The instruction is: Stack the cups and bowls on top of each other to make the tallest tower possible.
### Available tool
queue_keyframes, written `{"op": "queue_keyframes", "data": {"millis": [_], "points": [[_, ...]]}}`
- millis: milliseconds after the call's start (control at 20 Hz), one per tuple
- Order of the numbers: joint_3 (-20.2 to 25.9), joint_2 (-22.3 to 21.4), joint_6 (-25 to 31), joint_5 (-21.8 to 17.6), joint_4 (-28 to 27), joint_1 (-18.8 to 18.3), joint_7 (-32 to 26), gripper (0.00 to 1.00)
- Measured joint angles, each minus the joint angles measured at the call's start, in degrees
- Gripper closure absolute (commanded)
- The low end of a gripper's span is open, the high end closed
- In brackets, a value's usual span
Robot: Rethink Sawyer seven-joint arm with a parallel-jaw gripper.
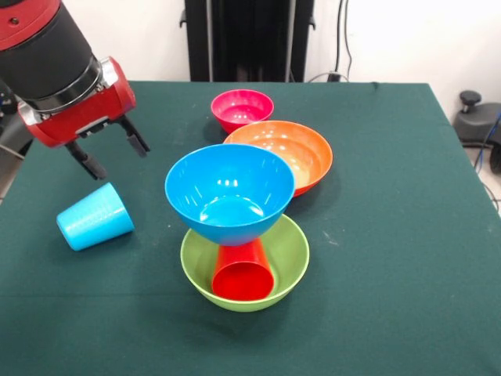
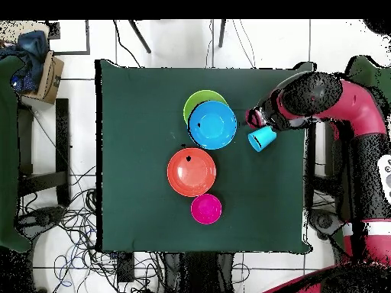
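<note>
A blue bowl (image 1: 228, 192) rests on a red cup (image 1: 243, 274), which lies tilted inside a lime green bowl (image 1: 296, 249) with its mouth toward the camera. From overhead the blue bowl (image 2: 213, 124) covers most of the green bowl (image 2: 198, 100). A light blue cup (image 1: 94, 217) lies on its side at the left, and also shows in the overhead view (image 2: 262, 138). My gripper (image 1: 116, 155) hangs open and empty just above and behind it, not touching; from overhead the gripper (image 2: 256, 119) is beside the cup. No yellow cups, purple bowl or large hot pink bowl are in view.
An orange bowl (image 1: 290, 153) stands upright right behind the blue bowl, and a small pink-red bowl (image 1: 243, 108) behind that; both show overhead, the orange bowl (image 2: 192, 172) and the pink-red bowl (image 2: 206, 208). The green tablecloth (image 1: 391, 235) covers the table.
</note>
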Motion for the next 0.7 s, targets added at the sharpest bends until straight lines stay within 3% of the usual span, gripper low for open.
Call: {"op": "queue_keyframes", "data": {"millis": [700], "points": [[-0.24,-0.18,-2.34,-9.92,-1.62,3.51,-0.01,0.00]]}}
